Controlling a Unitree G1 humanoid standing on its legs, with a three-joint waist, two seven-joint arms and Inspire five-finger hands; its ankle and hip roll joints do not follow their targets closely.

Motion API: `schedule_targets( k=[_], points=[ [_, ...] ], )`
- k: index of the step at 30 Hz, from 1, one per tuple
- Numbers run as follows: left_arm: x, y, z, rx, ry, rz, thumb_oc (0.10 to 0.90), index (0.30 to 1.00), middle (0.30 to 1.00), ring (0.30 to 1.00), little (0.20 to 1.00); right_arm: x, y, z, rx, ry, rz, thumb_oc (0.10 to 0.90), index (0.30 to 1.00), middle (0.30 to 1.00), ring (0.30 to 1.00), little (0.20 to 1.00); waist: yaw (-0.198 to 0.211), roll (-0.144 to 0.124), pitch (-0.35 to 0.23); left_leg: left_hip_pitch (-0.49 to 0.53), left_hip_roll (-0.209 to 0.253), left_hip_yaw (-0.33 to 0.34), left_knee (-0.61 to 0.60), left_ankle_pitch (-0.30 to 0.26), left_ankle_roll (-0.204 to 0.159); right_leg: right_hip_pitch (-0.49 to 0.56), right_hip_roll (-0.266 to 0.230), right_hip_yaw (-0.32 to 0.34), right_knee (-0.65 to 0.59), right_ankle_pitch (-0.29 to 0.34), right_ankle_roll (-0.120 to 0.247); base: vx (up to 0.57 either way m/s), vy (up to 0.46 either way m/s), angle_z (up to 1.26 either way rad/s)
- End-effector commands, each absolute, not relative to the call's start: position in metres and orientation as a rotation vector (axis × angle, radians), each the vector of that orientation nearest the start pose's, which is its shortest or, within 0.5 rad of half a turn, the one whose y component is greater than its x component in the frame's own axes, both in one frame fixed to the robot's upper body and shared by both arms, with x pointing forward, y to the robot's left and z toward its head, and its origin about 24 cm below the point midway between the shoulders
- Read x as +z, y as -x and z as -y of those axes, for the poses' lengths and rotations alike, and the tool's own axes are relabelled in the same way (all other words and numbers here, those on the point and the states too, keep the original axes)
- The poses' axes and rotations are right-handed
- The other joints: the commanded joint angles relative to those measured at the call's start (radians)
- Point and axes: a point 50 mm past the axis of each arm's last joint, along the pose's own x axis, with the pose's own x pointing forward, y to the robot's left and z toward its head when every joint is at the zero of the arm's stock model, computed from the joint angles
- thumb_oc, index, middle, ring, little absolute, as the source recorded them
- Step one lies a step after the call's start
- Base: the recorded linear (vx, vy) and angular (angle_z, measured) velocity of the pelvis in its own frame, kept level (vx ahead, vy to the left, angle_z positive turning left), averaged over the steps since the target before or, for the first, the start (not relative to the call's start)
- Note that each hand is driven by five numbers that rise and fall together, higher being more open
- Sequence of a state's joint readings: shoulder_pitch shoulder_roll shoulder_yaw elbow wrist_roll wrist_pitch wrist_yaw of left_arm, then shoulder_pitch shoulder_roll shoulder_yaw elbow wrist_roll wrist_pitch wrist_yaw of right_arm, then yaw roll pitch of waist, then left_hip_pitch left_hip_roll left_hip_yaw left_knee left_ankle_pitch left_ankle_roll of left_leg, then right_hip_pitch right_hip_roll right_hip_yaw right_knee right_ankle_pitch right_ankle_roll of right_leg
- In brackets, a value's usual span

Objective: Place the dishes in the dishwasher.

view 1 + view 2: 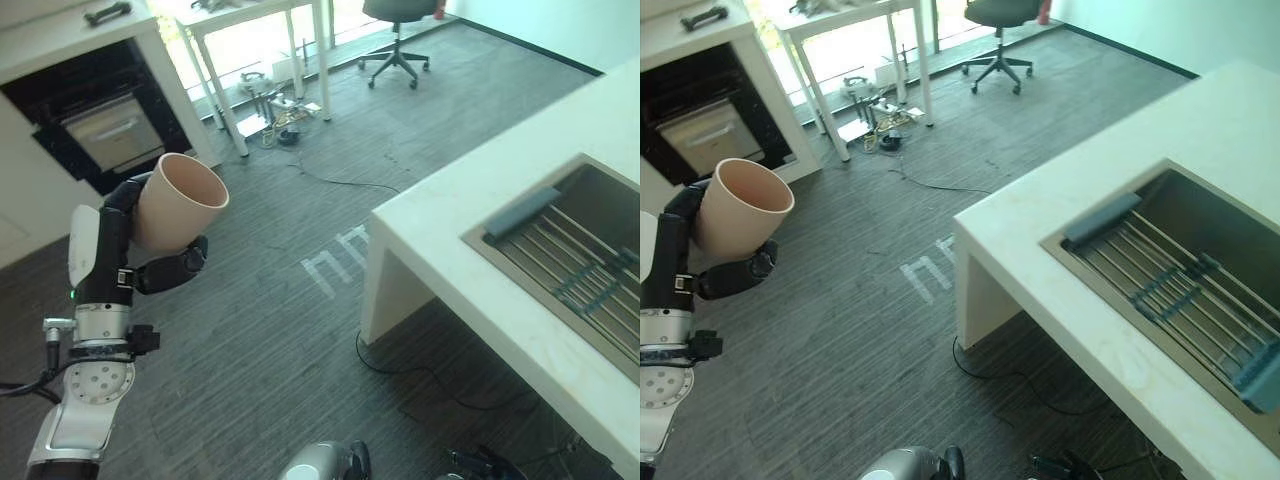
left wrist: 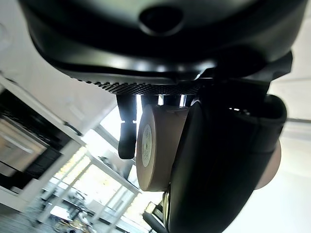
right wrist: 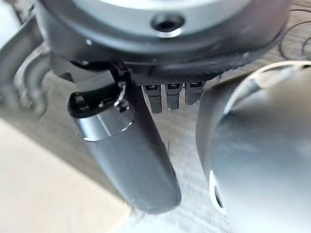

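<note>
left eye view: the robot's left hand (image 1: 150, 255) is raised at the left side of the scene, its fingers and thumb curled round a beige cup (image 1: 178, 203). the cup is held off the floor, tilted, with its open mouth facing up and to the right and its long axis slanting away from the hand.

the open dishwasher (image 1: 105, 125), a dark cavity with a pale lowered door, lies beyond the cup at the upper left, well apart from it. the left hand is the nearer one to it, so the coming move is probably a carry forward and slightly left toward that opening.

a stretch of grey carpet (image 1: 260, 300) lies between the cup and the dishwasher, and nothing appears to block that path. a white table (image 1: 250, 20) stands just to the right of the dishwasher, with cables on the floor beneath it. a white counter (image 1: 480, 260) with a sunken sink (image 1: 590, 260) sits far to the right.

right wrist view: the right hand (image 3: 146, 160) hangs over the carpet, fingers relaxed, holding nothing.
</note>
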State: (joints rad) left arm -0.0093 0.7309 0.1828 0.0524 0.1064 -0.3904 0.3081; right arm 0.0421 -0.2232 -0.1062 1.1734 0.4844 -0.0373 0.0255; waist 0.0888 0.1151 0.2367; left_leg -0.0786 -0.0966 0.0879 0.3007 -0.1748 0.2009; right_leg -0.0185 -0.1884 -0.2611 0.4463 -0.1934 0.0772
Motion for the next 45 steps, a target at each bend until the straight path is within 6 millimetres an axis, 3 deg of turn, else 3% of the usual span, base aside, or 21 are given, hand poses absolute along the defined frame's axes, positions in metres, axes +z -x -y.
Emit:
schedule_targets(
  k=[1, 4, 6, 8, 11, 14, 15, 16, 19, 22, 24, 25, 30, 35, 39, 41, 45],
  points=[
    [0.238, -0.237, -0.291, 0.331, -0.818, 0.885, 0.4, 0.3, 0.3, 0.3, 0.3, -0.156, -0.082, 0.252, -0.497, -0.29, -1.048, 0.8, 0.9, 0.9, 0.9, 0.9, -0.066, 0.008, -0.016, 0.018, 0.053, -0.049, -0.001, -0.123, -0.098, 0.028, 0.089, 0.002, -0.092, 0.011, 0.021, 0.05, 0.024, 1.71],
    [0.244, -0.24, -0.291, 0.311, -0.837, 0.89, 0.4, 0.3, 0.3, 0.3, 0.3, -0.154, -0.086, 0.256, -0.462, -0.269, -1.035, 0.8, 0.9, 0.9, 0.9, 0.9, -0.079, -0.001, -0.007, 0.02, 0.035, -0.074, -0.001, -0.121, -0.099, 0.004, 0.137, 0.032, -0.139, 0.018, 0.011, 0.13, -0.057, 1.15],
    [0.245, -0.241, -0.29, 0.296, -0.847, 0.892, 0.4, 0.3, 0.3, 0.3, 0.3, -0.153, -0.086, 0.26, -0.458, -0.261, -1.039, 0.8, 0.9, 0.9, 0.9, 0.9, -0.084, -0.012, 0.0, 0.029, 0.022, -0.079, -0.001, -0.125, -0.102, -0.02, 0.145, 0.061, -0.146, -0.016, 0.005, 0.15, -0.137, 0.15],
    [0.251, -0.246, -0.287, 0.279, -0.882, 0.898, 0.4, 0.3, 0.3, 0.3, 0.3, -0.151, -0.091, 0.266, -0.451, -0.25, -1.053, 0.8, 0.9, 0.9, 0.9, 0.9, -0.098, -0.015, 0.01, 0.044, 0.014, -0.071, -0.001, -0.138, -0.096, -0.115, 0.146, 0.108, -0.146, 0.033, 0.026, 0.3, -0.306, 0.21],
    [0.251, -0.247, -0.285, 0.263, -0.895, 0.907, 0.4, 0.3, 0.3, 0.3, 0.3, -0.15, -0.09, 0.27, -0.469, -0.272, -1.063, 0.8, 0.9, 0.9, 0.9, 0.9, -0.097, -0.018, 0.007, 0.059, 0.02, -0.071, -0.001, -0.127, -0.104, -0.098, 0.17, 0.122, -0.146, 0.007, 0.005, 0.29, -0.299, 0.23],
    [0.254, -0.246, -0.28, 0.274, -0.882, 0.935, 0.4, 0.3, 0.3, 0.3, 0.3, -0.146, -0.097, 0.279, -0.466, -0.232, -1.049, 0.8, 0.9, 0.9, 0.9, 0.9, -0.086, -0.051, 0.011, 0.111, 0.015, -0.025, -0.001, -0.07, -0.126, -0.046, 0.147, 0.133, -0.146, -0.028, -0.029, 0.32, -0.28, 0.28],
    [0.257, -0.246, -0.28, 0.275, -0.874, 0.942, 0.4, 0.3, 0.3, 0.3, 0.3, -0.144, -0.098, 0.282, -0.47, -0.221, -1.044, 0.8, 0.9, 0.9, 0.9, 0.9, -0.085, -0.06, 0.021, 0.092, 0.017, -0.005, 0.062, -0.039, -0.142, -0.032, 0.14, 0.137, -0.146, -0.033, -0.037, 0.21, -0.243, 0.21],
    [0.262, -0.246, -0.28, 0.269, -0.86, 0.951, 0.4, 0.3, 0.3, 0.3, 0.3, -0.142, -0.098, 0.287, -0.482, -0.216, -1.037, 0.8, 0.9, 0.9, 0.9, 0.9, -0.087, -0.062, 0.035, 0.031, 0.026, 0.026, 0.199, -0.014, -0.166, -0.019, 0.141, 0.136, -0.146, -0.036, -0.052, 0.13, -0.201, 0.32],
    [0.269, -0.248, -0.279, 0.252, -0.847, 0.958, 0.4, 0.3, 0.3, 0.3, 0.3, -0.141, -0.095, 0.292, -0.5, -0.218, -1.032, 0.8, 0.9, 0.9, 0.9, 0.9, -0.089, -0.059, 0.042, -0.045, 0.043, 0.059, 0.288, -0.006, -0.185, -0.01, 0.143, 0.12, -0.146, -0.038, -0.066, 0.1, -0.112, 0.42],
    [0.27, -0.251, -0.277, 0.241, -0.834, 0.96, 0.4, 0.3, 0.3, 0.3, 0.3, -0.141, -0.09, 0.297, -0.533, -0.223, -1.042, 0.8, 0.9, 0.9, 0.9, 0.9, -0.093, -0.064, 0.041, -0.05, 0.079, 0.094, 0.151, -0.002, -0.201, 0.025, 0.136, 0.098, -0.146, -0.081, -0.069, 0.25, -0.012, 0.25],
    [0.264, -0.252, -0.275, 0.251, -0.829, 0.956, 0.4, 0.3, 0.3, 0.3, 0.3, -0.141, -0.087, 0.299, -0.545, -0.219, -1.055, 0.8, 0.9, 0.9, 0.9, 0.9, -0.093, -0.063, 0.042, -0.055, 0.093, 0.086, -0.001, 0.08, -0.222, 0.037, 0.137, 0.096, -0.146, -0.092, -0.073, 0.17, 0.075, 0.37],
    [0.259, -0.253, -0.273, 0.26, -0.833, 0.947, 0.4, 0.3, 0.3, 0.3, 0.3, -0.142, -0.085, 0.299, -0.543, -0.209, -1.071, 0.8, 0.9, 0.9, 0.9, 0.9, -0.092, -0.046, 0.043, -0.119, 0.126, 0.06, -0.001, 0.086, -0.245, 0.048, 0.157, 0.096, -0.146, -0.104, -0.074, 0.16, 0.097, 0.16],
    [0.242, -0.251, -0.272, 0.28, -0.846, 0.919, 0.4, 0.3, 0.3, 0.3, 0.3, -0.145, -0.073, 0.296, -0.54, -0.176, -1.119, 0.8, 0.9, 0.9, 0.9, 0.9, -0.08, -0.044, 0.035, -0.212, 0.185, 0.029, -0.001, 0.133, -0.275, 0.068, 0.16, 0.089, -0.146, -0.12, -0.078, 0.23, 0.142, -0.12],
    [0.234, -0.245, -0.273, 0.29, -0.862, 0.932, 0.4, 0.3, 0.3, 0.3, 0.3, -0.146, -0.065, 0.297, -0.575, -0.174, -1.121, 0.8, 0.9, 0.9, 0.9, 0.9, -0.081, -0.036, 0.021, -0.15, 0.179, 0.022, -0.001, 0.088, -0.274, 0.103, 0.14, 0.077, -0.146, -0.137, -0.066, 0.31, 0.332, -0.08],
    [0.236, -0.247, -0.269, 0.262, -0.878, 0.939, 0.4, 0.3, 0.3, 0.3, 0.3, -0.151, -0.06, 0.288, -0.578, -0.202, -1.125, 0.8, 0.9, 0.9, 0.9, 0.9, -0.075, -0.036, 0.0, -0.111, 0.116, 0.004, -0.001, 0.051, -0.233, 0.149, 0.115, 0.062, -0.146, -0.138, -0.045, 0.33, 0.387, 0.03],
    [0.239, -0.248, -0.267, 0.242, -0.885, 0.942, 0.4, 0.3, 0.3, 0.3, 0.3, -0.152, -0.06, 0.281, -0.586, -0.228, -1.115, 0.8, 0.9, 0.9, 0.9, 0.9, -0.074, -0.032, -0.01, -0.092, 0.092, -0.02, -0.001, 0.029, -0.207, 0.177, 0.117, 0.053, -0.146, -0.103, -0.031, 0.25, 0.272, 0.22],
    [0.246, -0.252, -0.263, 0.225, -0.92, 0.955, 0.4, 0.3, 0.3, 0.3, 0.3, -0.154, -0.07, 0.267, -0.555, -0.255, -1.073, 0.8, 0.9, 0.9, 0.9, 0.9, -0.091, -0.036, 0.005, -0.016, 0.013, -0.057, -0.001, -0.046, -0.116, 0.043, 0.055, 0.054, 0.256, 0.059, 0.041, 0.17, 0.28, 0.47]
  ],
)
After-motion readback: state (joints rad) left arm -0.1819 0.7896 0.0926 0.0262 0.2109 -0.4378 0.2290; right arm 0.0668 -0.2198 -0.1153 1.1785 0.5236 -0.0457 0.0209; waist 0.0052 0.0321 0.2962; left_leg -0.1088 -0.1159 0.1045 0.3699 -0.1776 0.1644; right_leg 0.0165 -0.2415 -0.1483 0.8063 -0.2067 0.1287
